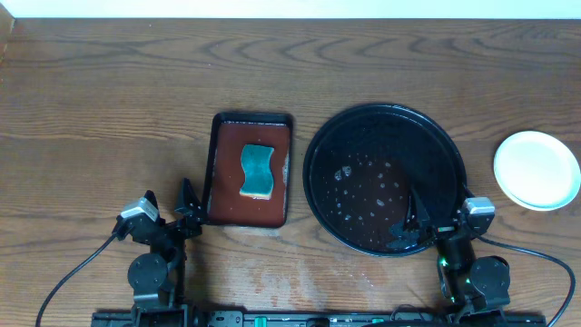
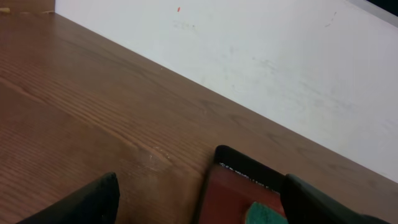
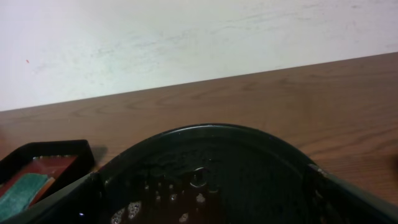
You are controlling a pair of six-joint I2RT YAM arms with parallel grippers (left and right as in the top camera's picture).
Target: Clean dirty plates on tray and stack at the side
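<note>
Your left jaws: spread, beside red tray [image 1: 227, 186].
Your right jaws: spread over black tray [image 1: 363, 145] rim.
Plates [image 1: 536, 170]: right, apart.

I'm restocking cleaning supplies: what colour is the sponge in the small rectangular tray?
Teal-green; the sponge shows best in the overhead view.

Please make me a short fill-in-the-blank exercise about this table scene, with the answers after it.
1. The sponge lies in the rectangular tray, which stands to the ____ of the black tray.
2. The white plate rests on the table, to the ____ of the black tray.
3. The black tray holds ____ plates.
4. The left gripper and the right gripper are both ____.
Missing words: left; right; no; open.
</note>
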